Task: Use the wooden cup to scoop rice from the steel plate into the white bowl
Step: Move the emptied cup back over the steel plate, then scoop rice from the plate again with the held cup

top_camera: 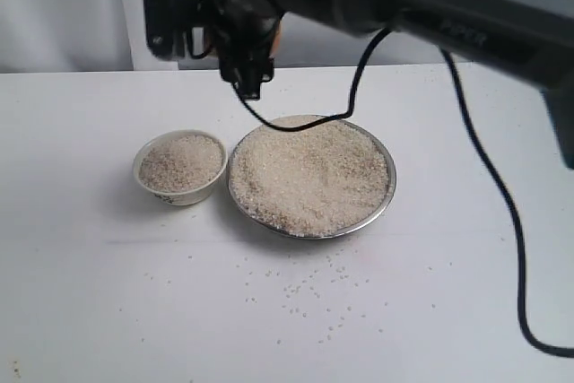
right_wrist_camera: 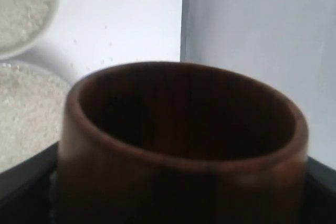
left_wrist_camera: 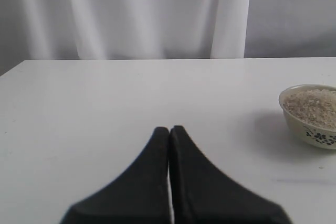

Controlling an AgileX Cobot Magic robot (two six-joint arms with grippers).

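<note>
My left gripper [left_wrist_camera: 169, 129] has its jaws pressed together, empty, over the counter [left_wrist_camera: 105, 103]. The white bowl [top_camera: 184, 193] holds rice [top_camera: 309, 177], just beside the heaped steel plate [top_camera: 341, 232]. My right gripper [right_wrist_camera: 181, 187] has its jaws clasped on the wooden cup [right_wrist_camera: 181, 150] above the plate's far rim; the cup looks empty, I think.

- White desk [top_camera: 90, 293] — smooth, matte, evenly lit.
- White curtain [left_wrist_camera: 131, 14] hangs in soft vertical folds behind the desk's far edge.
- Plain grey wall [left_wrist_camera: 294, 14] beside the curtain.

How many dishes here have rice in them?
2: the white bowl and, to its right in the exterior view, the steel plate. The held wooden cup looks empty.
</note>
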